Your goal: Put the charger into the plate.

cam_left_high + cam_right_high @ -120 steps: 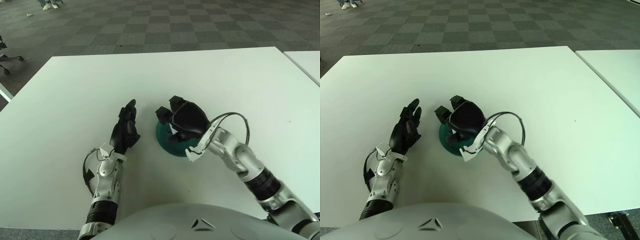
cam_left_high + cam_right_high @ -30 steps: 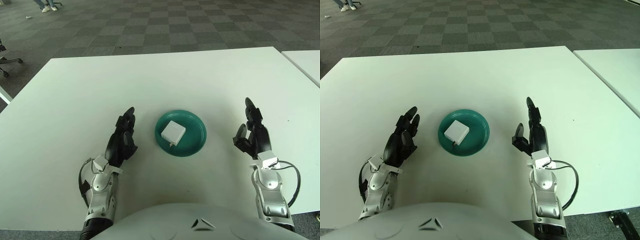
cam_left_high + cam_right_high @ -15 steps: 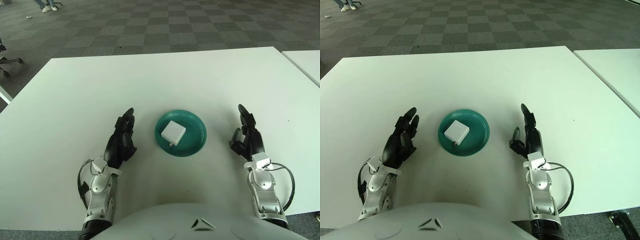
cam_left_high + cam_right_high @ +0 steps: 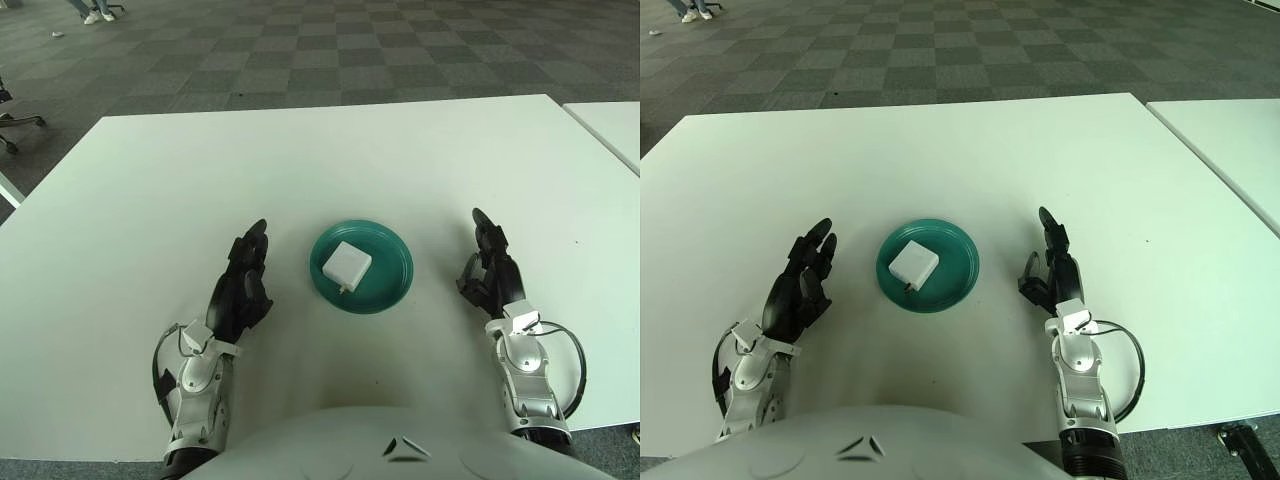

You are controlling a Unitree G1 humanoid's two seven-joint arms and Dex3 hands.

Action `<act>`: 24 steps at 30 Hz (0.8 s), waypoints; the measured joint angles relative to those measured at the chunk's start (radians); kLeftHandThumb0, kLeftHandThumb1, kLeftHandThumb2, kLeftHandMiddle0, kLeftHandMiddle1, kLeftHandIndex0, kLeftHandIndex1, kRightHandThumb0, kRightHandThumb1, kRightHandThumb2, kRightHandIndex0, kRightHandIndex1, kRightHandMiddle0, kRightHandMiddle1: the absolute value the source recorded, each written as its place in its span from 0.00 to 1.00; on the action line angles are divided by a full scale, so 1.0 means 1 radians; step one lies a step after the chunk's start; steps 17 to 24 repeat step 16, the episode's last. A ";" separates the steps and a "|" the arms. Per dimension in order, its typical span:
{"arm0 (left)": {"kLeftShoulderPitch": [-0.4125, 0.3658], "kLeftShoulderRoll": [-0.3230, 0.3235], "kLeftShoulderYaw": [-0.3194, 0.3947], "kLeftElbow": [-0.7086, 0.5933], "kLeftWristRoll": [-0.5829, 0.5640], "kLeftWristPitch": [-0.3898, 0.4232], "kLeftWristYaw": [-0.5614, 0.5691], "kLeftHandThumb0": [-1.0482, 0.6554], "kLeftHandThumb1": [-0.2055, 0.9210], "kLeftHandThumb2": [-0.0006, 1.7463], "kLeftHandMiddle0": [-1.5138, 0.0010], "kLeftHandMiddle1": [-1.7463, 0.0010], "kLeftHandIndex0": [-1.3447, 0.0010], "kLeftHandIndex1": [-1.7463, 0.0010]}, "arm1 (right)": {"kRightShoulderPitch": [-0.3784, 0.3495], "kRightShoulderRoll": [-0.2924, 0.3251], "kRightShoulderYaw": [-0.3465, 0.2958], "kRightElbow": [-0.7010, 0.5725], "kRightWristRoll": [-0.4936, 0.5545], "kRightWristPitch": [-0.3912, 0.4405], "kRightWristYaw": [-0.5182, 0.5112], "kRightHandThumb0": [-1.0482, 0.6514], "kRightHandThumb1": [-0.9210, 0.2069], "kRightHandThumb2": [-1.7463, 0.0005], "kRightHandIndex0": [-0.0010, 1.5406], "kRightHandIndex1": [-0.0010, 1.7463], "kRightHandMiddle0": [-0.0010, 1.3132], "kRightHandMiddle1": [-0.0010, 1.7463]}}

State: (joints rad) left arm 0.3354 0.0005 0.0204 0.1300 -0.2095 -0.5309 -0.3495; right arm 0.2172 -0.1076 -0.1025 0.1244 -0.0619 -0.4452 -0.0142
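One white charger (image 4: 346,264) lies inside the one green plate (image 4: 392,258) on my table (image 4: 300,160). My left robot hand (image 4: 241,290) sits left of the plate, my right robot hand (image 4: 492,270) right; both spread wide, holding nothing.

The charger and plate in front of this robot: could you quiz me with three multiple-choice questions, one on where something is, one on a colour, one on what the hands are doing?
1. Where is the white charger?
A. On the bare table
B. Inside the plate
C. In the right hand

2. What colour is the plate?
A. Teal green
B. Red
C. Yellow

3. What are the hands doing?
A. Both grip the plate
B. The left hand holds the charger
C. Both are open and hold nothing

Answers:
1 B: the charger lies within the plate's rim.
2 A: the plate is teal green against the white table.
3 C: the left hand shows left of the plate and the right hand right of it, both apart from it with fingers spread.
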 measured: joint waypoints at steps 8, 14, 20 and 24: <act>0.008 -0.003 -0.001 -0.006 0.005 0.000 0.002 0.06 1.00 0.59 0.91 1.00 1.00 0.69 | -0.006 0.010 0.009 0.007 0.010 0.019 0.015 0.00 0.00 0.44 0.00 0.00 0.00 0.21; 0.010 -0.004 -0.001 -0.007 0.007 0.000 0.004 0.06 1.00 0.59 0.91 1.00 1.00 0.69 | -0.023 0.015 0.012 0.028 0.009 0.032 0.013 0.00 0.00 0.44 0.01 0.01 0.00 0.22; 0.010 -0.004 -0.001 -0.007 0.007 0.000 0.004 0.06 1.00 0.59 0.91 1.00 1.00 0.69 | -0.034 0.016 0.013 0.036 0.009 0.034 0.012 0.00 0.00 0.44 0.02 0.01 0.00 0.21; 0.010 -0.004 -0.001 -0.007 0.007 0.000 0.004 0.06 1.00 0.59 0.91 1.00 1.00 0.69 | -0.034 0.016 0.013 0.036 0.009 0.034 0.012 0.00 0.00 0.44 0.02 0.01 0.00 0.21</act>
